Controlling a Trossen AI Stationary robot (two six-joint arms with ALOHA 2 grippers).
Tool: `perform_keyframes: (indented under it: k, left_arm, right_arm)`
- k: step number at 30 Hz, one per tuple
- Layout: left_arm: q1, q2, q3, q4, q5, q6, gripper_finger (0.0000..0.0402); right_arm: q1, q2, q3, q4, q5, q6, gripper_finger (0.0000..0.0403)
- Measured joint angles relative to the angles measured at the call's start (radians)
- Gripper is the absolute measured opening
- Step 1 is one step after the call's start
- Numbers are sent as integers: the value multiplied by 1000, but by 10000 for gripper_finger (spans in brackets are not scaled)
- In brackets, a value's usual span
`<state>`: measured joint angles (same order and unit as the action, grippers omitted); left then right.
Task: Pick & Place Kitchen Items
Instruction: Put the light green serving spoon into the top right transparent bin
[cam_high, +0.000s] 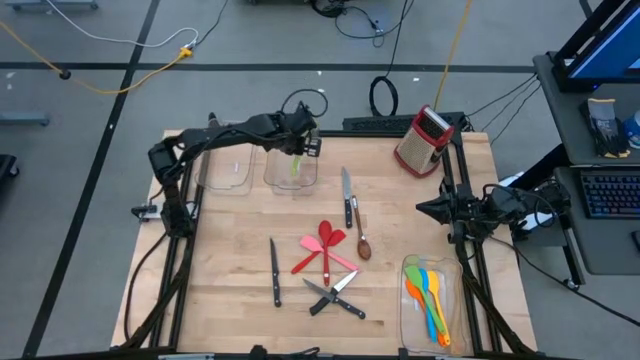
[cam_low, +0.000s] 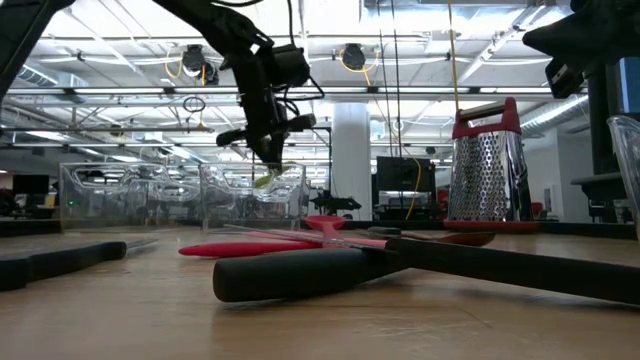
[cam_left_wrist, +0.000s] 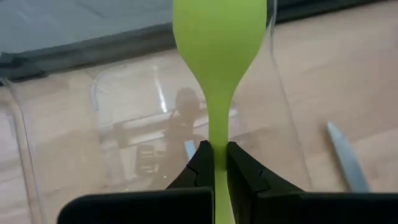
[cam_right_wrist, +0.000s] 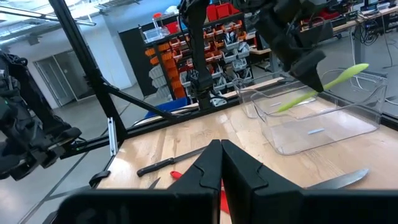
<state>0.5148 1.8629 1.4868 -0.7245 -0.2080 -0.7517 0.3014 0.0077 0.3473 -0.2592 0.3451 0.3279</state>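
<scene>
**Green spoon held over the far bin, sorting partly done**

Green spoon is clamped by its handle in the jaws of the left gripper, which hangs above the middle clear bin in the upper centre of the high view; the spoon is not yet released. The right gripper waits at the right edge of the wooden surface, jaws closed and empty.

Done, by judgement: several coloured spoons and spatulas already lie in the bin at lower right. Left to do: two red spatulas, a pink one, a brown spoon, and four knives, namely one upper centre, one lower left and a crossed pair, all lying loose at the frame's centre. A second bin stands beside the first; a red box grater occupies the upper right.

The left half of the surface looks open for travel; the bin walls are the nearest edges to clear.
</scene>
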Motion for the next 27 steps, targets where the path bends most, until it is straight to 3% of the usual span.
perform_keyframes:
  k: [13, 27]
  left_arm:
    - [-2, 5, 0, -67, 82, 196, 6]
    - [4, 109, -4, -96, 111, 273, 6]
  right_arm:
    - [0, 0, 0, 0, 2, 0, 0]
    - [0, 0, 0, 0, 25, 9, 0]
